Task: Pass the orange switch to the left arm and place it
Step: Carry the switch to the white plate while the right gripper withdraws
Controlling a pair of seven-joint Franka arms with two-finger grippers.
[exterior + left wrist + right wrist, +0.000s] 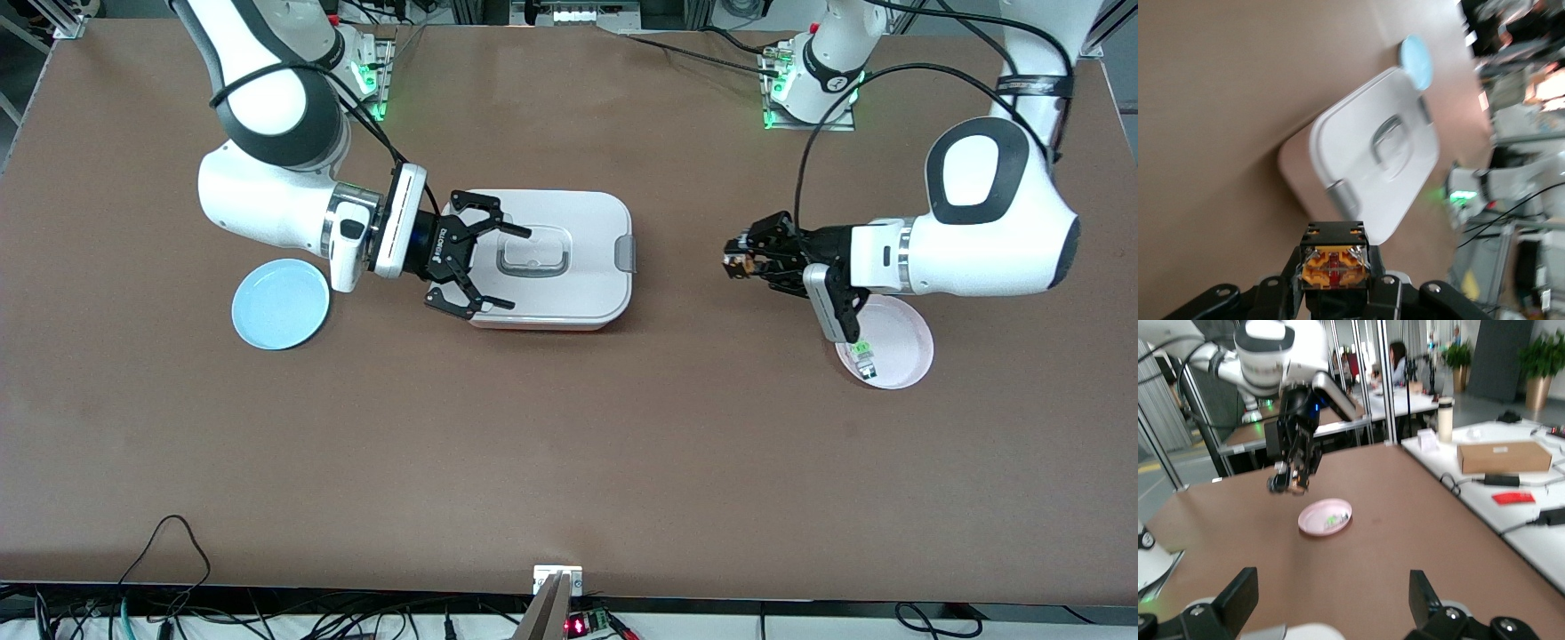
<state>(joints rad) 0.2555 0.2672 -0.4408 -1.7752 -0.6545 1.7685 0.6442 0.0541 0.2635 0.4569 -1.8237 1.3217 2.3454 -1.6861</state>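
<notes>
My left gripper (734, 263) is shut on the orange switch (738, 263) and holds it in the air over bare table, between the box and the pink plate. In the left wrist view the switch (1336, 272) sits clamped in the left gripper (1335, 261). The white lidded box (578, 222) lies in the middle of the table. My right gripper (514, 268) is open and empty over the box's end nearest the right arm. In the right wrist view the right gripper (1331, 600) is wide open and faces the left gripper (1290, 482) farther off.
A pink plate (902, 338) holding a small green-and-clear component (862, 360) lies under the left arm's wrist. A blue plate (280, 304) lies near the right arm's end, beside the box. The brown table's half nearer the front camera is bare.
</notes>
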